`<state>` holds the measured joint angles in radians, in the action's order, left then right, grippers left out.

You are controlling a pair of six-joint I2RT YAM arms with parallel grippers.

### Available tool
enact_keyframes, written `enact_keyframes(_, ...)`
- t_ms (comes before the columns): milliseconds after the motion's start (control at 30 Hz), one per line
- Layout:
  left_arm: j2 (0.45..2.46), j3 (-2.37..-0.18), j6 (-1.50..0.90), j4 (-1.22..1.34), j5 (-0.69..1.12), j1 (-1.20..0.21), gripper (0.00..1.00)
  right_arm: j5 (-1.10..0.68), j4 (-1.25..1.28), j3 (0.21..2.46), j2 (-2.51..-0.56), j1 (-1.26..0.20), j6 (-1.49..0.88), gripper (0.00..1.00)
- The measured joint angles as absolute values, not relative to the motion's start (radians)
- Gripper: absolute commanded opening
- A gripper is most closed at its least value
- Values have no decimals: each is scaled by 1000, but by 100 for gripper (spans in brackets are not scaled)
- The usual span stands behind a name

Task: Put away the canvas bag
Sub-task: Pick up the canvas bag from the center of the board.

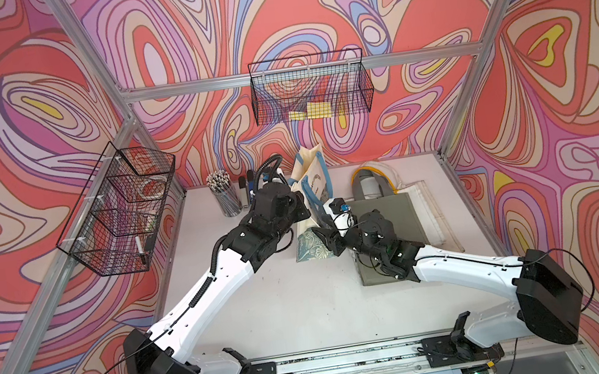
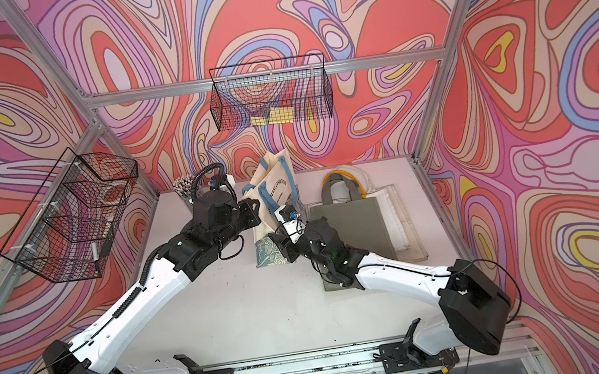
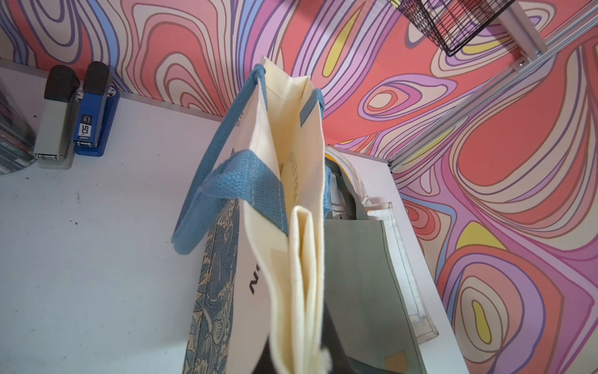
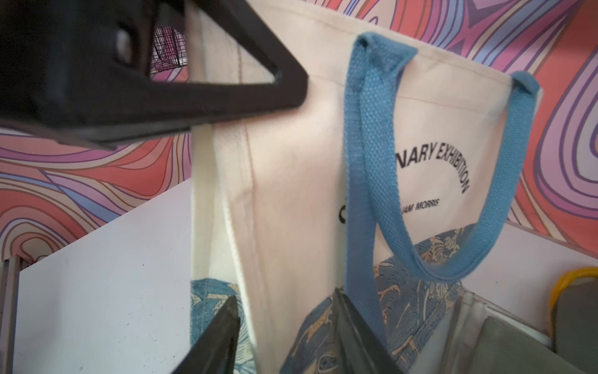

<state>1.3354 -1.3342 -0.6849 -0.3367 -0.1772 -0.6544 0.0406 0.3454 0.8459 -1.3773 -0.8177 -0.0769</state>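
Note:
The canvas bag (image 1: 312, 178) (image 2: 276, 183), cream with blue handles and a blue floral base, stands upright at the back middle of the table. My left gripper (image 1: 302, 206) (image 2: 253, 211) (image 3: 301, 362) is shut on the folded cream side edge near the bag's top (image 3: 275, 155); its black finger shows against that edge in the right wrist view. My right gripper (image 1: 327, 240) (image 2: 280, 248) (image 4: 284, 298) is open low on the bag (image 4: 291, 162), its two fingers standing apart on either side of the side fold, with a blue handle (image 4: 365, 194) hanging by one finger.
A flat grey bag (image 1: 387, 231) lies on a white one at the right of the table. A wire basket (image 1: 310, 91) hangs on the back wall and another (image 1: 118, 213) on the left wall. A pencil cup (image 1: 226, 200) and two staplers (image 3: 94, 107) stand at the back left.

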Motion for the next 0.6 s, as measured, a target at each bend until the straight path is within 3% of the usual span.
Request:
enact_keyframes(167,1327,-1422,-709,-409,-287,-715,0,158,363,845,-1355,-868,-48,66)
enact_keyframes(300,1313,-1444,-738,-422,-343,-749,0,279,404,845,-1355,-949,4,65)
enact_keyframes(600,1310,-1477,-772,-438,-395,-766,0,596,414,888,-1452,-971,18,63)
